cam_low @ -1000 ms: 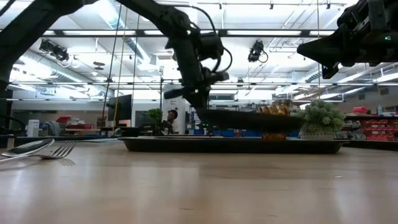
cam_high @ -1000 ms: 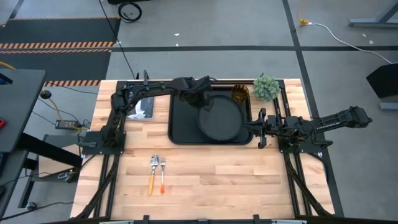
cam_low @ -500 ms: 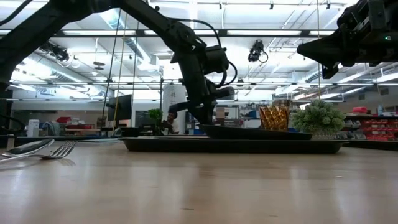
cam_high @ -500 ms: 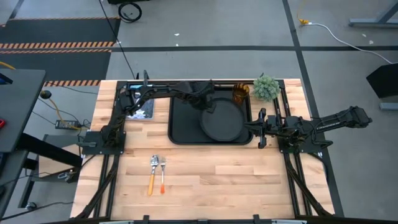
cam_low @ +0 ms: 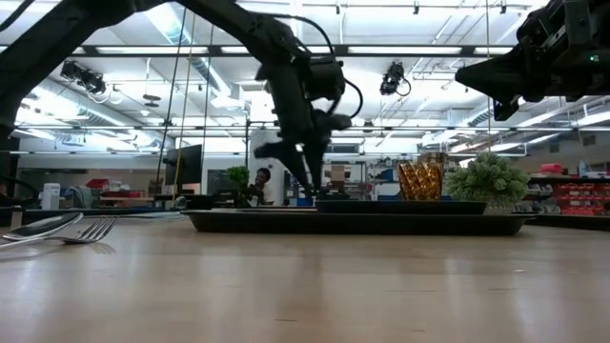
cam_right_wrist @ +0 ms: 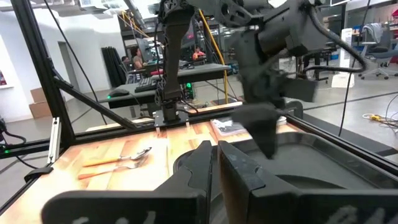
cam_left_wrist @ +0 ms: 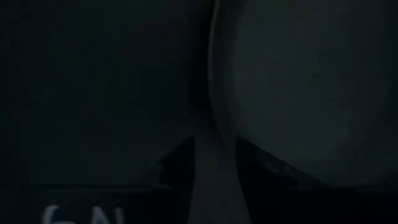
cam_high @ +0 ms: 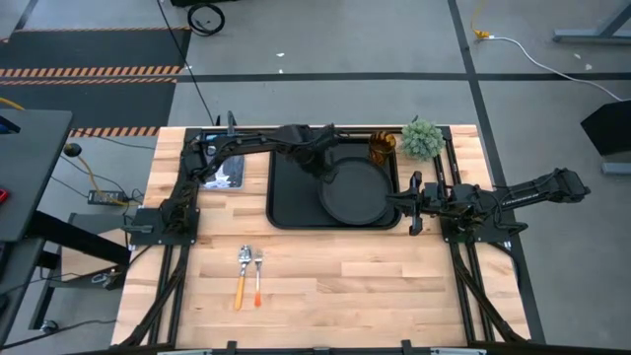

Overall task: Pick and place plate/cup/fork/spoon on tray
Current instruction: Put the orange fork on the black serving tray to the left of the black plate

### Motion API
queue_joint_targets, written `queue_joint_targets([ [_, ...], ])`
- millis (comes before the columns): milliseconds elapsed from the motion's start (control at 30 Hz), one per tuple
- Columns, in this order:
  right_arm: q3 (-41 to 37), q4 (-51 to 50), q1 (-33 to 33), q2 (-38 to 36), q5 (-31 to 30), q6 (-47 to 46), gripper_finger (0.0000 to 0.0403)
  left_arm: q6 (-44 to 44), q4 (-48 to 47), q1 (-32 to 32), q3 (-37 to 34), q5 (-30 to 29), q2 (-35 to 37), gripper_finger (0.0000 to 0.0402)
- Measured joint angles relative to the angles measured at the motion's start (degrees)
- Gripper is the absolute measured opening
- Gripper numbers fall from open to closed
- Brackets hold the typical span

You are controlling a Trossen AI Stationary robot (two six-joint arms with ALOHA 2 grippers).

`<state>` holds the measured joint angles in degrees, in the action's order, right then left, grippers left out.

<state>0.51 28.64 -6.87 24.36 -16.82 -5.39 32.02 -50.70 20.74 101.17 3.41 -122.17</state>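
Note:
The round black plate (cam_high: 355, 192) lies flat in the right half of the black tray (cam_high: 291, 202). My left gripper (cam_high: 319, 165) is at the plate's far left rim, open around it. The amber cup (cam_high: 382, 148) stands at the tray's far right corner; whether it is inside the rim I cannot tell. The spoon (cam_high: 242, 278) and the fork (cam_high: 258, 278) lie side by side on the table, near the front edge. My right gripper (cam_high: 411, 202) is shut and empty, above the tray's right rim. My left gripper has the plate's far left rim (cam_left_wrist: 213, 118) between its two fingers (cam_left_wrist: 180, 165), one on the plate's inner side and one on its outer side. The fingers slant down from the far left. The plate rests flat on the tray (cam_low: 353, 222).
A small green plant (cam_high: 422, 139) stands at the table's far right, beside the cup. A flat silvery object (cam_high: 225, 173) lies left of the tray. There is bare wood between the tray and the cutlery and along the front.
My left gripper has lowered the plate, which was tilted with its far left rim raised, until it lies flat in the tray. The gripper has shifted slightly toward the table's left and tipped. My right arm has kept still.

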Motion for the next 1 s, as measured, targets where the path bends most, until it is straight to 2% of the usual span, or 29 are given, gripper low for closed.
queue_joint_targets([
  [167,0.0,0.0,0.0,0.0,0.0,0.0,0.0034,-4.7,-15.1,-3.1,0.3,1.8,2.0,0.0121],
  [300,0.0,0.0,0.0,0.0,0.0,0.0,0.0034,-7.5,-26.4,-8.6,0.2,1.0,2.2,0.0113],
  [400,0.0,0.0,0.0,0.0,0.0,0.0,0.0034,-13.5,-29.4,-14.1,-1.2,-3.9,2.2,0.0104],
  [500,0.0,0.0,0.0,0.0,0.0,0.0,0.0034,-15.8,-35.0,-19.2,-2.5,-10.6,2.2,0.009],
  [600,0.0,0.0,0.0,0.0,0.0,0.0,0.0034,-15.8,-36.9,-23.1,-3.4,-12.9,2.2,0.0072],
  [767,0.0,0.0,0.0,0.0,0.0,0.0,0.0034,-16.1,-34.7,-28.2,-3.3,-14.5,4.7,0.0033],
  [867,0.0,0.0,0.0,0.0,0.0,0.0,0.0034,-16.1,-34.3,-30.3,-4.6,-19.5,8.4,0.0009],
  [1000,0.0,0.0,0.0,0.0,0.0,0.0,0.0034,-10.1,-32.6,-31.8,-11.9,-26.6,17.2,0.001],
])
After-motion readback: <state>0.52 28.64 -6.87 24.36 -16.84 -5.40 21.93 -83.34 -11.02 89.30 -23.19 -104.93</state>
